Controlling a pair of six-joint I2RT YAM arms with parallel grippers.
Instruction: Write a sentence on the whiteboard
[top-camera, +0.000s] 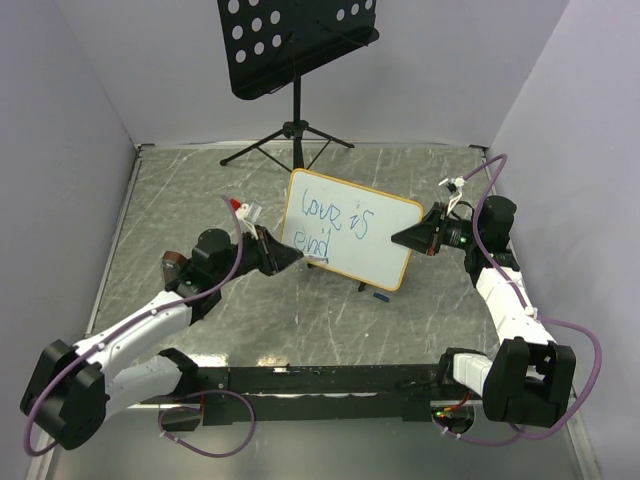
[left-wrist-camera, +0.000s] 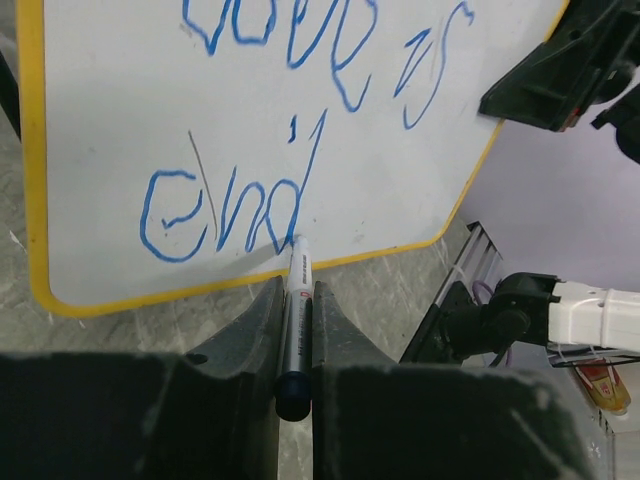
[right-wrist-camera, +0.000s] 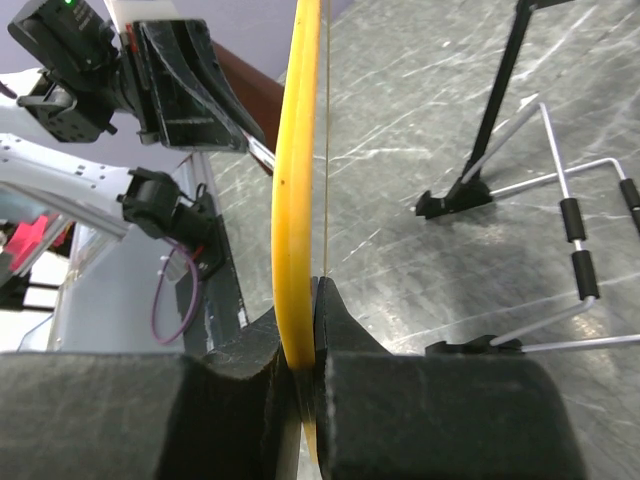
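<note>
The whiteboard (top-camera: 385, 232) stands tilted mid-table, with a yellow-wood frame. Blue handwriting on it reads "love is" (top-camera: 337, 215) above "end" (top-camera: 317, 243). In the left wrist view the words "end" (left-wrist-camera: 225, 215) sit near the board's lower edge (left-wrist-camera: 150, 297). My left gripper (top-camera: 297, 259) is shut on a silver marker (left-wrist-camera: 296, 320) whose tip touches the board just right of the "d". My right gripper (top-camera: 400, 238) is shut on the board's right edge; the right wrist view shows the yellow frame (right-wrist-camera: 297, 200) edge-on between the jaws.
A black perforated music stand (top-camera: 296, 45) on a tripod stands at the back. A small blue cap (top-camera: 380, 296) lies on the table below the board. The board's wire easel legs (right-wrist-camera: 575, 250) show behind it. Grey walls close in the table's sides.
</note>
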